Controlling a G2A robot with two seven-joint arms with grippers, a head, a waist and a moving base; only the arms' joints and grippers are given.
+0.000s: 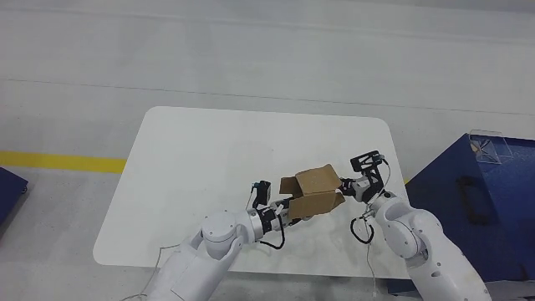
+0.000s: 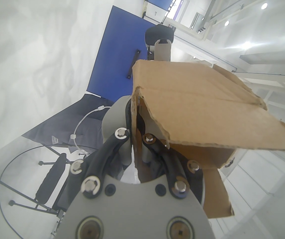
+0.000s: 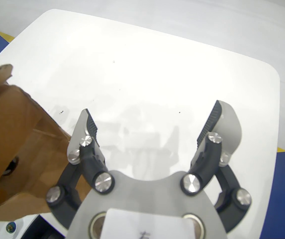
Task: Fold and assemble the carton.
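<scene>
Left claw (image 2: 135, 138) clamps the partly folded carton (image 2: 194, 105).

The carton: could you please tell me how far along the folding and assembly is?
Done: the carton is already opened out into a box shape. In hand: the left gripper is clamped on one wall, holding it over the table; the right gripper is open beside it. Left: flaps stick out unfolded, so closing them appears to remain.
</scene>
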